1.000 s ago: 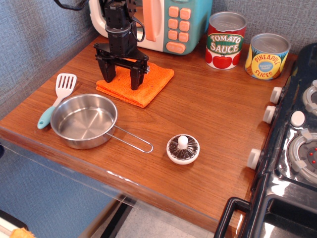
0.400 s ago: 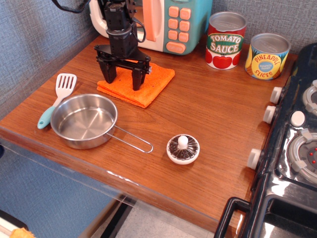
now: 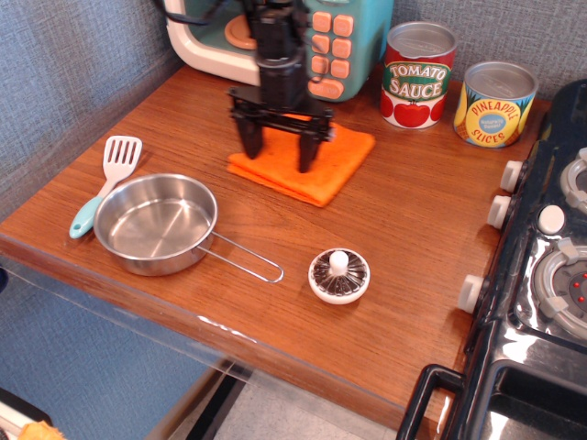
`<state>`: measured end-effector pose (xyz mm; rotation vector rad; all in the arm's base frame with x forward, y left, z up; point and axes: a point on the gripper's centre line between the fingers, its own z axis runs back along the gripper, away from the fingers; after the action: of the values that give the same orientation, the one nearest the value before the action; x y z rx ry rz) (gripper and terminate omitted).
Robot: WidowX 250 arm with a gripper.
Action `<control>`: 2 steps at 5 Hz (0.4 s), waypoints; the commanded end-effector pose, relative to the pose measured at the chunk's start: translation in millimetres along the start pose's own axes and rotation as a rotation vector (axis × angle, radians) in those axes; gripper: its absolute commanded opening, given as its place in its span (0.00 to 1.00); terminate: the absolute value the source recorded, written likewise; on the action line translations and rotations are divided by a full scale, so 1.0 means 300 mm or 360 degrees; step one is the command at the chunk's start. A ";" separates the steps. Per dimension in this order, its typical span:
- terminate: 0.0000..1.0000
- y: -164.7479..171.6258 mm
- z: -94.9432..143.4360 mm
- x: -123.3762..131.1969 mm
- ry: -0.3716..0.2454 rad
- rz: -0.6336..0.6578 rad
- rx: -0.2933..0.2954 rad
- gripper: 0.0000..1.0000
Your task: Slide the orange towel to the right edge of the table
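Note:
The orange towel [image 3: 323, 170] lies flat on the reddish-brown wooden table [image 3: 404, 229], in front of the toy microwave and left of the tomato sauce can. My black gripper [image 3: 278, 158] stands upright over the towel's left part, jaws spread. Both fingertips [image 3: 306, 161] press down on the cloth. The arm hides the towel's back left corner. The towel sits well left of the table's right edge by the stove.
A steel pan [image 3: 156, 223] and a white spatula [image 3: 105, 181] lie at the front left. A mushroom-like lid [image 3: 338, 276] sits at the front middle. Tomato sauce [image 3: 418, 74] and pineapple [image 3: 494, 104] cans stand at the back right. A black toy stove [image 3: 541, 275] borders the right.
My gripper has moved to the right with its fingertips on the towel, and the towel has slid right with it, away from the pan and toward the cans.

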<state>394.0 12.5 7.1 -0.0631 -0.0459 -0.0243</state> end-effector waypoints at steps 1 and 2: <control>0.00 -0.293 -0.058 -0.017 0.0060 -0.0225 0.0006 1.00; 0.00 -0.347 -0.045 -0.022 0.0058 -0.0272 0.0028 1.00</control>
<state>397.5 -70.8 7.1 -0.0386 -0.0370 -0.1442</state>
